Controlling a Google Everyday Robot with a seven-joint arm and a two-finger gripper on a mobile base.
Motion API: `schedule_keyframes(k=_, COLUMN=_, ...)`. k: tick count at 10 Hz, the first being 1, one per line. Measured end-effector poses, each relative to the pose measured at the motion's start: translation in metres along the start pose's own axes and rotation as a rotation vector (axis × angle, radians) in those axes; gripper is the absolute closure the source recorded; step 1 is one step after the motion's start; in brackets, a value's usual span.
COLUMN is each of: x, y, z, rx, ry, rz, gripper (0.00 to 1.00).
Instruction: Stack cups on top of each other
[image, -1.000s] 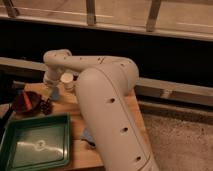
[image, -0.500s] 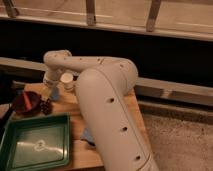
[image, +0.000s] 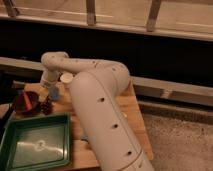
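Dark glass runs behind a wooden table (image: 135, 125). The white cup (image: 66, 78) stands near the back edge, close to the big white arm (image: 100, 105). The small blue-grey cup (image: 54, 93) sits just in front of it, right beside the tool (image: 47, 89). The tool hangs low there. I cannot tell if it is open or closed. A red-brown bowl (image: 24, 102) and a green tray (image: 35, 145) are nearby.
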Motion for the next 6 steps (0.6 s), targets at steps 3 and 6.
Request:
schedule_keyframes(k=3, x=0.009, y=-0.012, z=0.008, rx=-0.025, ry=0.029, rz=0.007, gripper=0.36)
schedule_keyframes(k=6, x=0.023, y=-0.014, z=0.012, rx=-0.034, ry=0.066, rz=0.023, gripper=0.36)
